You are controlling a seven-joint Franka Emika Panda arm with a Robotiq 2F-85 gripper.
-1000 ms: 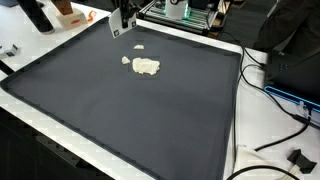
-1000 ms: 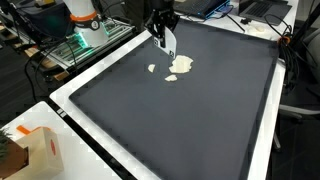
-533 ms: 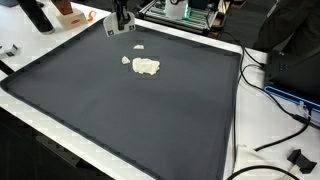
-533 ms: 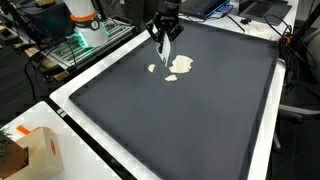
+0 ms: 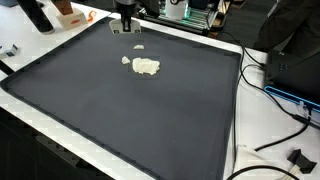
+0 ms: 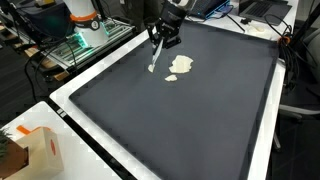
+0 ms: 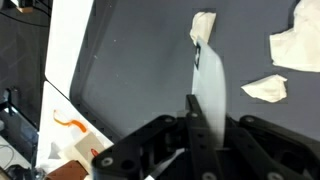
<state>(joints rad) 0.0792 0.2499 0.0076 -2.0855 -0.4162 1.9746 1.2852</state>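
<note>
White and flat, a broad piece [image 6: 154,56] hangs at a slant from the claw [image 6: 160,40], whose fingers are closed tight on its upper end. The piece's free edge hangs clear of a small pale scrap [image 6: 152,68] on the dark mat [image 6: 200,120]. A larger crumpled pale lump [image 6: 181,65] lies just beside it, with another little scrap [image 6: 172,78] near that. The mat covers a white counter [image 6: 90,127].

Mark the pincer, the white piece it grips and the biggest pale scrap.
pincer [image 6: 162,37]: an exterior view, between fingertips.
white piece [image 7: 209,95]: wrist view, its middle.
biggest pale scrap [image 5: 147,67]: an exterior view, its centre.
</note>
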